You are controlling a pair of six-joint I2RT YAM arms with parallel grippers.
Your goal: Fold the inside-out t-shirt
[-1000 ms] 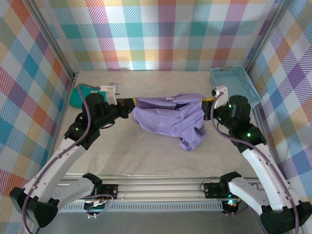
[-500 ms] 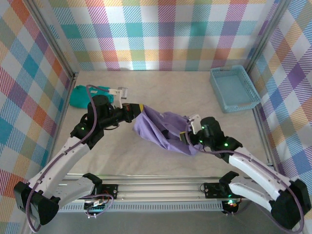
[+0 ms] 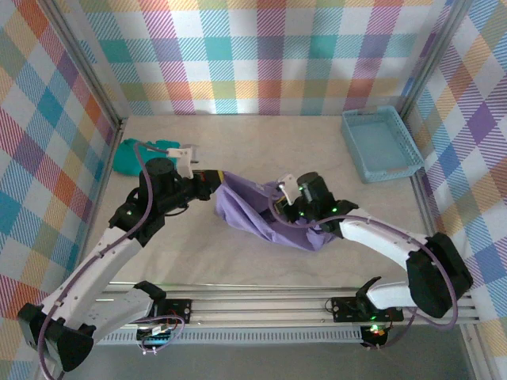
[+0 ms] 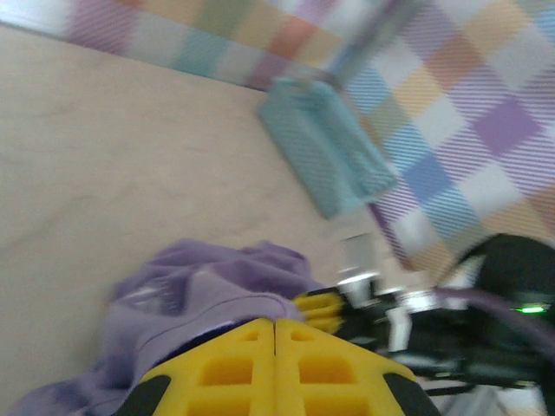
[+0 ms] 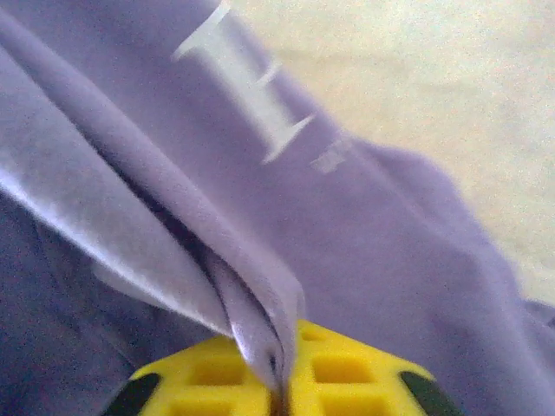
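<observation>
The inside-out t-shirt [image 3: 261,215] is a lavender bunch hanging from my raised left gripper over mid-table. My left gripper [image 3: 219,180] is at its upper left corner. In the left wrist view the yellow jaws [image 4: 276,322] are pressed shut, with the purple fabric [image 4: 199,286] coming out at their tips. My right gripper [image 3: 279,207] reaches in from the right onto the middle of the bunch. Up close its jaws [image 5: 282,390] are shut on a raised fold of the t-shirt [image 5: 390,217], which bears blurred white lettering [image 5: 260,104]. Its yellow fingers [image 4: 328,308] sit just beyond my left fingertips.
A light blue basket [image 3: 380,144] stands at the back right, also seen from the left wrist [image 4: 325,147]. A teal folded garment [image 3: 125,158] lies at the back left beside the plaid wall. The metal rail [image 3: 253,305] runs along the near edge.
The right gripper left the shirt's right end, swung down and left to the middle, opened and shut again on a fold. The shirt went from stretched between both grippers to bunched. The left gripper barely moved.
</observation>
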